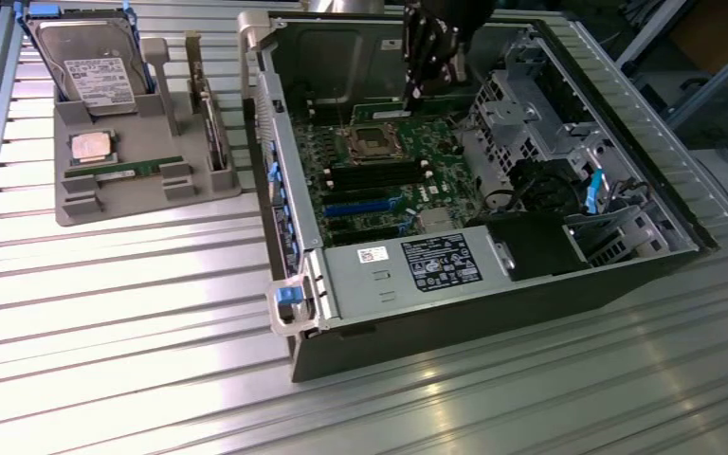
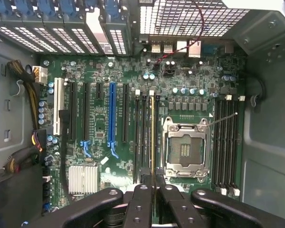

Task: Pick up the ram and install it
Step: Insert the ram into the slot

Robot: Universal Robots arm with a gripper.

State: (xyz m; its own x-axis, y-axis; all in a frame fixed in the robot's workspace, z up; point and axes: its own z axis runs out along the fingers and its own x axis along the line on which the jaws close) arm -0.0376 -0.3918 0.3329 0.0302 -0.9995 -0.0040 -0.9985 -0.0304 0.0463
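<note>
While the gripper (image 2: 153,190) is clamped on the ram (image 2: 152,137), the stick stands edge-on over the motherboard (image 2: 128,85), in the air above the slots beside the CPU socket (image 2: 185,147).

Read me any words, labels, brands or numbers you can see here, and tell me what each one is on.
None can be read.
Hard drive label: too blurred.
Power supply stickers: print too small.
Ram stick in the tray: white label, unreadable.
Motherboard markings: too small.

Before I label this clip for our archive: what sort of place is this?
Probably a PC assembly test bench: an open computer case on a ribbed metal table, beside a grey tray holding a hard drive.
</note>
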